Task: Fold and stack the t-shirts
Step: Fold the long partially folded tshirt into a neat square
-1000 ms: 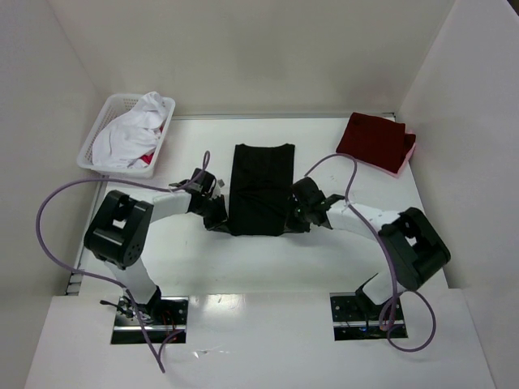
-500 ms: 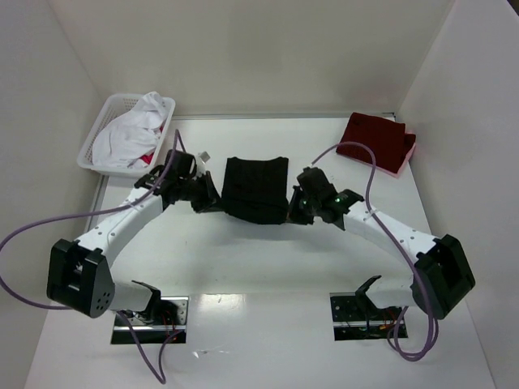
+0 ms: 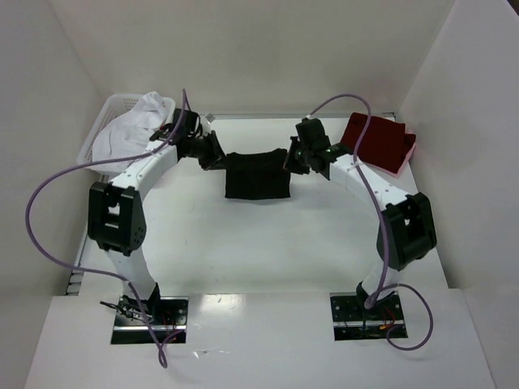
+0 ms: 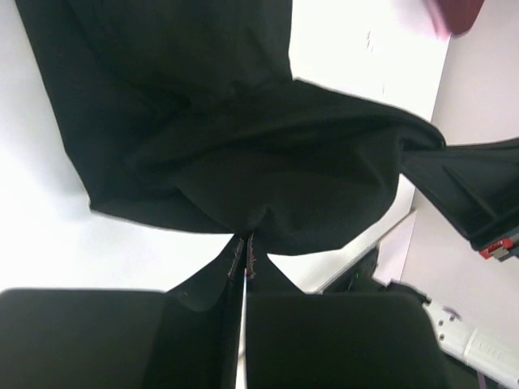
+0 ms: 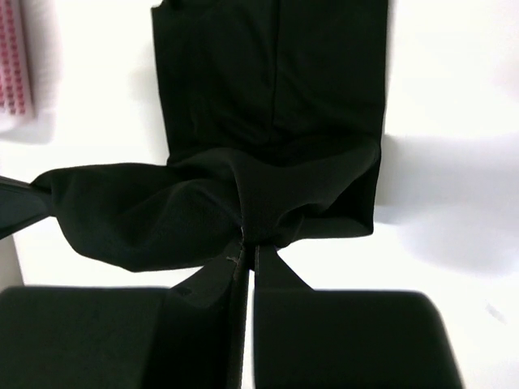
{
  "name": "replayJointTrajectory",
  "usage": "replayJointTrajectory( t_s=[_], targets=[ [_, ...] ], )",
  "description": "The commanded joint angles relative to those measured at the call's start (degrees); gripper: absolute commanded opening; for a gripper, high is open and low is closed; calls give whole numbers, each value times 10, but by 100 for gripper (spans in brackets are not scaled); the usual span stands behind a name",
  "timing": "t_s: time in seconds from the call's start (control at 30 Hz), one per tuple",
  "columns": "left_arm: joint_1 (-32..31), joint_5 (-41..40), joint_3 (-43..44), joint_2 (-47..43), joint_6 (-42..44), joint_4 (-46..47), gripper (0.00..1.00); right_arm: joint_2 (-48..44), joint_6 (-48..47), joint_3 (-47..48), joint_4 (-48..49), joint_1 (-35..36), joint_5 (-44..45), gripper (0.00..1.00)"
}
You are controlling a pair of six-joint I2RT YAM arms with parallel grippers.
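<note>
Since both arms reach to the upper middle of the top view, the entry starts at their tips.

- Left gripper (image 3: 214, 153): fingers pressed together, pinching a bunched corner of the black shirt (image 3: 258, 177). The wrist view shows cloth nipped right at the fingertips.
- Right gripper (image 3: 293, 159): likewise closed, pinching the opposite corner of the same edge.
- Key relation: the held edge spans left to right between the two grippers and sags a little in the middle. From each gripper the cloth falls toward the lower frame onto a flat layer lying on the table (image 3: 243, 243). The long axis of the held edge runs across the frame, and neither arm is nearer; each has its own corner.
- Judged step: a half-fold in progress, the raised edge not yet laid down. The next move likely calls for letting go of both corners, so the top layer lands square on the layer beneath.
- Black shirt, appearance: plain, matt, soft, creased at each pinch, with a straight seam visible down the flat layer.
- Red shirt (image 3: 375, 139): dark, folded, upper right of the frame, well apart.
- White shirts (image 3: 134, 130): heaped loose in the basket (image 3: 96, 131), upper left.
</note>
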Motion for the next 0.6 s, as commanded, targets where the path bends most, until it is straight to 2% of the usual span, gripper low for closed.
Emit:
replayJointTrajectory(
  t_s=[0.0,0.3,0.47,0.57],
  targets=[
    [10,23,74,56,15,9,0,39,-30,60,38,-22,5,1],
    [34,12,218,190,6,9,0,190,-71,218,47,-57,-23,6],
    [45,-4,341,266,8,6,0,277,-78,332,47,-68,-29,8],
    [51,-19,421,324,11,-5,9,336,-88,400,47,-74,-29,15]
  ],
)
